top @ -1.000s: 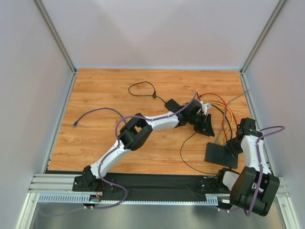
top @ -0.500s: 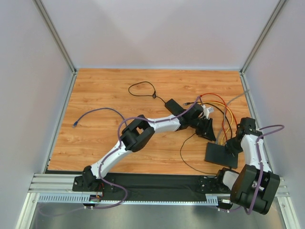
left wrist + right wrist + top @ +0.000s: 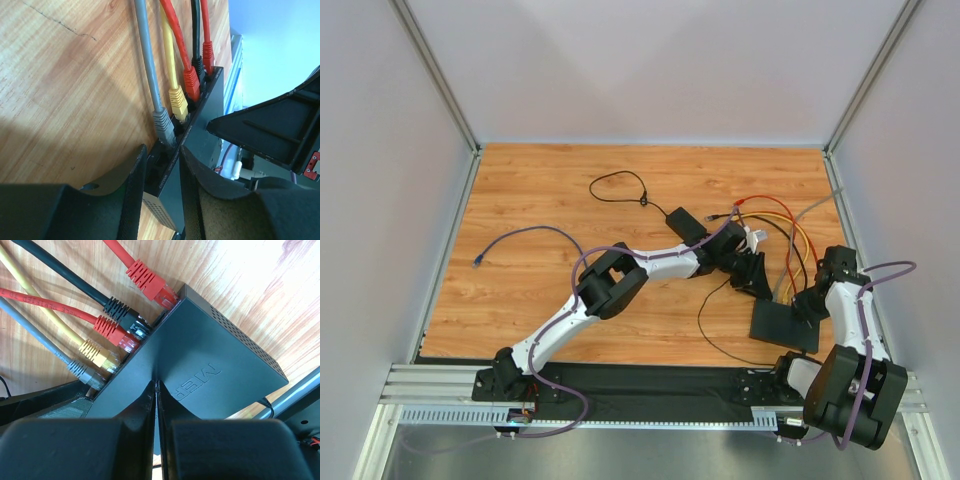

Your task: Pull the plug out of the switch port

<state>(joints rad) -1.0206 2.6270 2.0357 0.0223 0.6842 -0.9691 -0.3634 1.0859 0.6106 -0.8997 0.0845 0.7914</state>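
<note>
- The wooden worktop [image 3: 570,190] carries everything, with grey walls on three sides.
- The left arm [image 3: 620,275] reaches from the near left corner diagonally across to the right half of the worktop.
- The right arm [image 3: 850,330] is folded up at the near right corner, with its wrist turned in over the switch.
- The switch [image 3: 782,325] lies flat close to the worktop's near right corner. Its socket edge faces the far edge.
- A small power brick [image 3: 685,222] sits near the middle of the worktop, just beyond the left arm's wrist. A thin black lead loops from it towards the far edge.
- The left gripper [image 3: 162,152] is at the end of the socket edge, its fingertips right by the grey plug [image 3: 163,125]. Its jaws stand apart, with a gap wider than that plug and not closed on it.
- The right gripper [image 3: 156,390] has its fingers pressed together with only a slit between them. The tips are down on the switch's top face just behind the sockets.
- A blue cable [image 3: 520,232] lies loose towards the left edge.
- Five plugs sit in a row in the sockets: grey, then the yellow plug [image 3: 177,102], the red plug [image 3: 191,82], the black plug [image 3: 198,65] and a second red plug [image 3: 147,281].
</note>
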